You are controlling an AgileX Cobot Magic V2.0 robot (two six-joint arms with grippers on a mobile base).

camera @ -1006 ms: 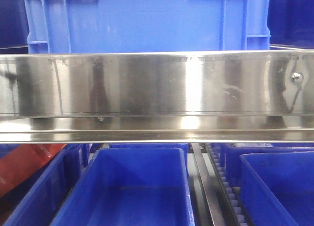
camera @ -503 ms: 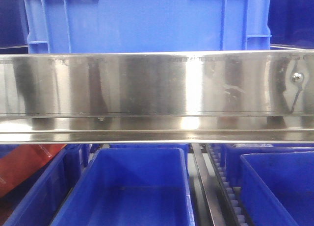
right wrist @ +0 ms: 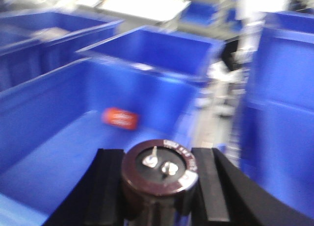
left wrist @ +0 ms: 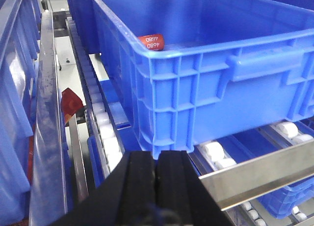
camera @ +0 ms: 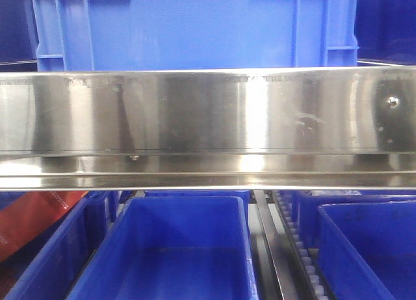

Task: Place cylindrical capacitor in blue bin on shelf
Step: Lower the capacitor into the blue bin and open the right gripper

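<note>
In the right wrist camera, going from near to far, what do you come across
right gripper holding the dark cylindrical capacitor → orange-red capacitor lying on the floor of the blue bin → a second blue bin behind it → blurred white surface.

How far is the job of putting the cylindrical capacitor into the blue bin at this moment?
Done: the right gripper is shut on the dark brown cylindrical capacitor, terminals facing the camera. In hand: it hangs over the open blue plastic bin, where a red-orange cylinder already lies; this view is blurred. Left: the release, as the capacitor is not yet in the bin. The left gripper is shut and empty, before a blue crate on the steel shelf's rail.
</note>
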